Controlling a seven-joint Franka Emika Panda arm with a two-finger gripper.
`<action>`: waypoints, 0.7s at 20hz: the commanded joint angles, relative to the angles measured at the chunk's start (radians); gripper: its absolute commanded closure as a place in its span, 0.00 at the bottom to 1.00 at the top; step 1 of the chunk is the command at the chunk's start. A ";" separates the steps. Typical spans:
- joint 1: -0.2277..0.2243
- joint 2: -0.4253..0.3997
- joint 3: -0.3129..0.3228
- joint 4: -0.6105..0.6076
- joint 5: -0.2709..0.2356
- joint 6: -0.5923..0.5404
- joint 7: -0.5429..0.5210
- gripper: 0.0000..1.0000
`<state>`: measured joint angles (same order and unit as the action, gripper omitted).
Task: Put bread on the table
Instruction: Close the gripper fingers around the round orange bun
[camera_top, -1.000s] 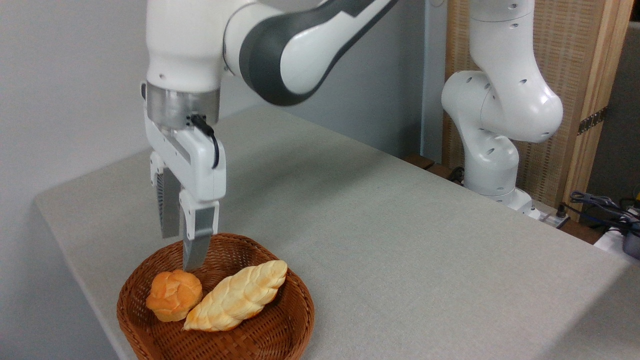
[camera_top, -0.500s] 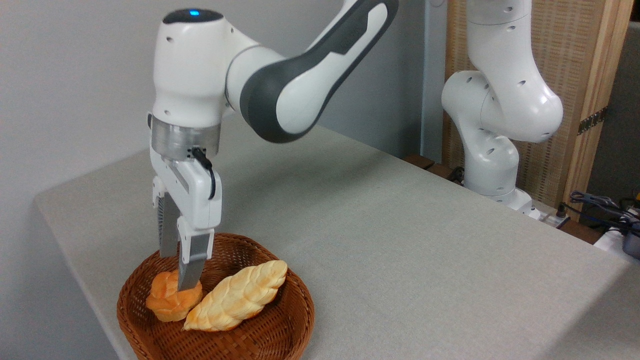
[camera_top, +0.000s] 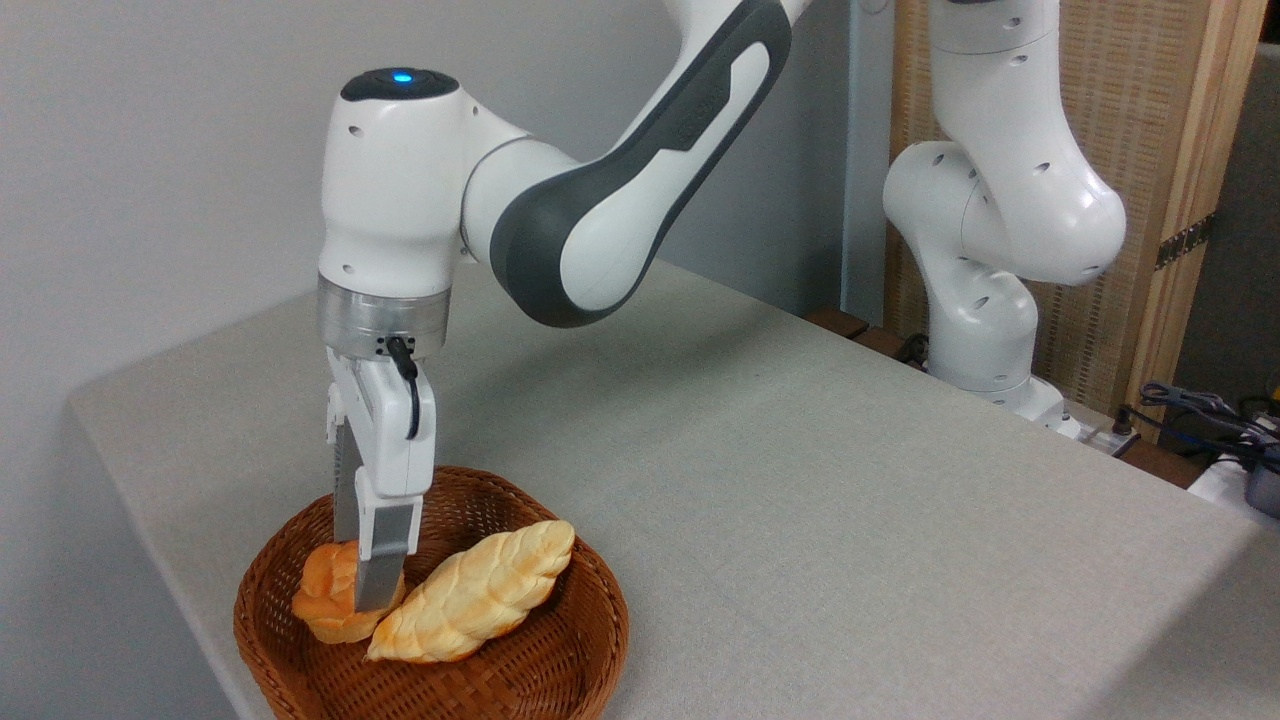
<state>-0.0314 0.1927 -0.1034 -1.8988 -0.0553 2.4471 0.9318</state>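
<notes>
The bread (camera_top: 322, 600), a small round orange-brown bun, lies in the left part of a brown wicker basket (camera_top: 575, 660) at the table's (camera_top: 800, 480) near-left corner. My gripper (camera_top: 362, 575) points down at a tilt into the basket with its fingers on either side of the bun. The front finger (camera_top: 383, 560) covers the bun's right half and reaches almost to its base. The rear finger's tip is hidden behind the bun. The fingers still stand apart, and the bun rests on the basket floor.
A longer pale golden braided loaf (camera_top: 480, 595) lies in the basket, touching the bun's right side. The arm's white base (camera_top: 985, 340) stands at the table's far right edge, with cables (camera_top: 1215, 410) beyond it. A wall runs close behind the table's left edge.
The gripper came down from above the basket onto the bun, shifted slightly right, and turned about its vertical axis. The bun and loaf have not moved.
</notes>
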 joint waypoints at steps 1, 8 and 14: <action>0.002 0.013 -0.001 -0.014 0.009 0.047 0.012 0.00; 0.004 0.033 -0.019 -0.014 0.008 0.067 0.012 0.55; 0.004 0.033 -0.019 -0.013 0.008 0.069 0.012 0.61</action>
<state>-0.0319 0.2246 -0.1205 -1.9035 -0.0553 2.4930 0.9325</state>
